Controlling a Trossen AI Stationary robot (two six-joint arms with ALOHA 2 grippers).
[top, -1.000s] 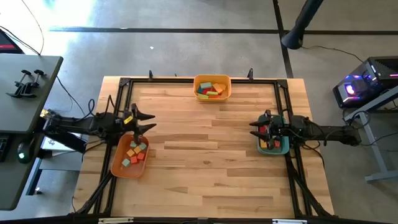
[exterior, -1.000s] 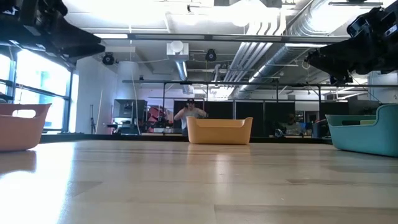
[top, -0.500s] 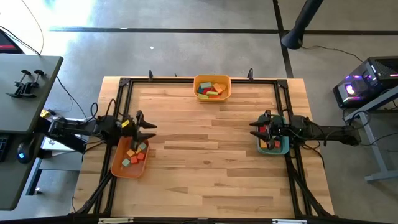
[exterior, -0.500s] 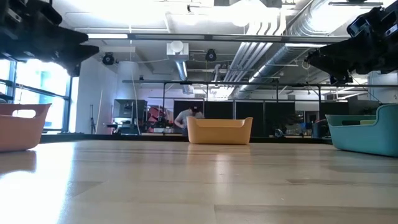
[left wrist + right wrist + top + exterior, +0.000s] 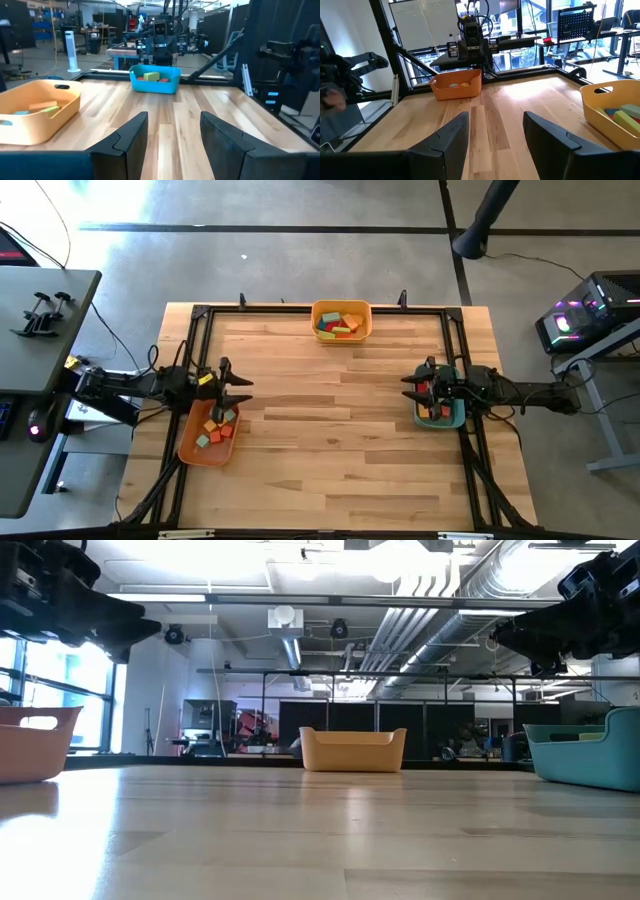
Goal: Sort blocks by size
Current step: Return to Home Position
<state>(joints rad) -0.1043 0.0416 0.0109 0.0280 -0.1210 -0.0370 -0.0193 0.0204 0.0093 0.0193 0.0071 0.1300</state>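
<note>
L arm comes in from 9 o'clock over the light wooden table (image 5: 330, 440). The left gripper (image 5: 243, 384) hangs above the 12 o'clock end of the orange plastic tray (image 5: 203, 461). The low view has it high up, well clear of the wood. Its fingers (image 5: 131, 135) are spread wide, w/ nothing btwn them.

Over at 3 o'clock, the right gripper (image 5: 406, 386) sits above the teal plastic tray (image 5: 441, 424), tips pointing toward 9 o'clock. It is high off the table too. Its dark fingers (image 5: 451, 137) are also wide apart and hold nothing. The two grippers face each other, well apart across the middle of the table.

Now the small painted blocks (image 5: 215, 428). Every one I can see lies in a tray.
- **Orange tray, approx 8 o'clock:** a loose scatter of orange, red and teal cubes.
- **Yellow plastic tray (image 5: 342, 304), 12 o'clock, against the far edge:** longer bars in green, orange, red and blue, piled together. The R wrist view shows a green bar and a blue one near the rim.
- **Teal tray:** partly hidden under the R gripper. Red and orange pieces show from above, and a green one pokes over the rim in the L wrist view. Can't count them.
</note>
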